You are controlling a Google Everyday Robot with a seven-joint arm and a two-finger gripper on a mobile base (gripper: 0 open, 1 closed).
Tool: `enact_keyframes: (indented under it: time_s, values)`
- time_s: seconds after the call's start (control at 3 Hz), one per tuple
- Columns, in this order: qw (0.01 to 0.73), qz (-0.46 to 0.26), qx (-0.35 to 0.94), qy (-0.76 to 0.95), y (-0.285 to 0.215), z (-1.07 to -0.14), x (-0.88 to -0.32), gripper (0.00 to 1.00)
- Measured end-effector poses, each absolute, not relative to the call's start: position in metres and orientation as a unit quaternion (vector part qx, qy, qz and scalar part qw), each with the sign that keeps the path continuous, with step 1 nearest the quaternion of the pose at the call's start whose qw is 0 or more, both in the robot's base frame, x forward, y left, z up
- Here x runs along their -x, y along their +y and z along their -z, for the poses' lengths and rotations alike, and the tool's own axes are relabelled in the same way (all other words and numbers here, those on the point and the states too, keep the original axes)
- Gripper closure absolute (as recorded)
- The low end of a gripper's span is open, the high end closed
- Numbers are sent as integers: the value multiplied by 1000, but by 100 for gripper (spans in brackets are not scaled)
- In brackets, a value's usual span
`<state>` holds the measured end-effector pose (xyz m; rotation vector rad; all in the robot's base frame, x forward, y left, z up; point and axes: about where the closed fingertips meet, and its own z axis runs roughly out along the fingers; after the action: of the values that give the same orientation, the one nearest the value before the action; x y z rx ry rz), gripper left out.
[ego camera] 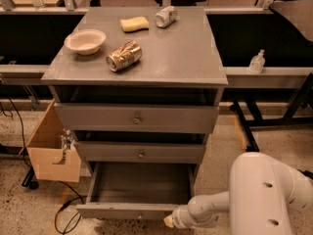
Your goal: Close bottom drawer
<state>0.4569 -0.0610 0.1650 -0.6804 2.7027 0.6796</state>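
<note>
The bottom drawer [132,209] of the grey cabinet [137,72] is pulled far out, and its empty inside shows. Its grey front runs along the lower edge of the view. The middle drawer [141,152] and the top drawer [137,117] above it are nearly shut. My white arm reaches in from the lower right. My gripper [168,221] is at the right end of the bottom drawer's front, low near the floor. Only its wrist and a pale tip show.
On the cabinet top lie a white bowl [85,41], a crushed can [124,56], a yellow sponge [134,23] and a silver can [165,16]. A cardboard box [51,151] hangs at the cabinet's left. A sanitizer bottle [256,61] stands on the right bench.
</note>
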Motion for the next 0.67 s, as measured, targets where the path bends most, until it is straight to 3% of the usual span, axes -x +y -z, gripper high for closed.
enact_keyframes:
  time_s: [0.67]
  values:
    - [152, -215, 240, 934, -62, -160, -485, 100]
